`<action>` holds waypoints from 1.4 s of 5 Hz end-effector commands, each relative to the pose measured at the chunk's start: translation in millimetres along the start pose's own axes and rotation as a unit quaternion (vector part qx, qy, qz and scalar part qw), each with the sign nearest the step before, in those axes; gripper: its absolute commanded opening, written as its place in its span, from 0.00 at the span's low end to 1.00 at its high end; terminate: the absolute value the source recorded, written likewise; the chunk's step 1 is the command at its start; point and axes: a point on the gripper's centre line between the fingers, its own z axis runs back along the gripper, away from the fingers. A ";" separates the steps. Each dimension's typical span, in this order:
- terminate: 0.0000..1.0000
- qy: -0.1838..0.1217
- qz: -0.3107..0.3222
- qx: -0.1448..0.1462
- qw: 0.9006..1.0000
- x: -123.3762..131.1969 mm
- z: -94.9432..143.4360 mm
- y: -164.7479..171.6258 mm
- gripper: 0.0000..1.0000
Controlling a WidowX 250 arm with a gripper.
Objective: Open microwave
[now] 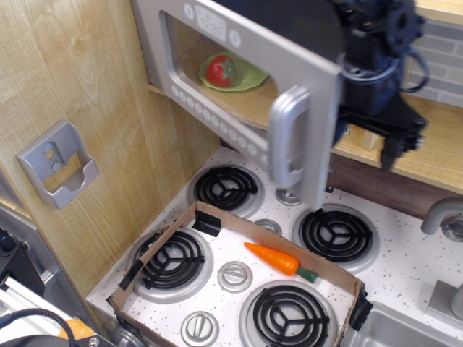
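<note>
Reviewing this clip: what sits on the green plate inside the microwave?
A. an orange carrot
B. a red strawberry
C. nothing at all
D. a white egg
B: through the clear window of the microwave, a red strawberry with a green top rests on the green plate; the carrot lies down on the stovetop instead.

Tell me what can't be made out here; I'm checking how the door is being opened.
- Gripper: behind the microwave door edge, contact and jaws hidden.
- Clock display: blurred, unreadable.
- Handle: motion-blurred.
- Microwave top: cut off by frame edge.
</note>
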 end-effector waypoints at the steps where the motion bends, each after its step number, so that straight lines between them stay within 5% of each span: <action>1: 0.00 0.001 0.091 0.044 0.995 -72.7 34.1 33.8 1.00; 3: 0.00 0.021 0.102 0.065 0.992 -115.9 37.2 69.6 1.00; 7: 0.00 0.029 0.104 0.047 0.993 -116.7 32.6 88.2 1.00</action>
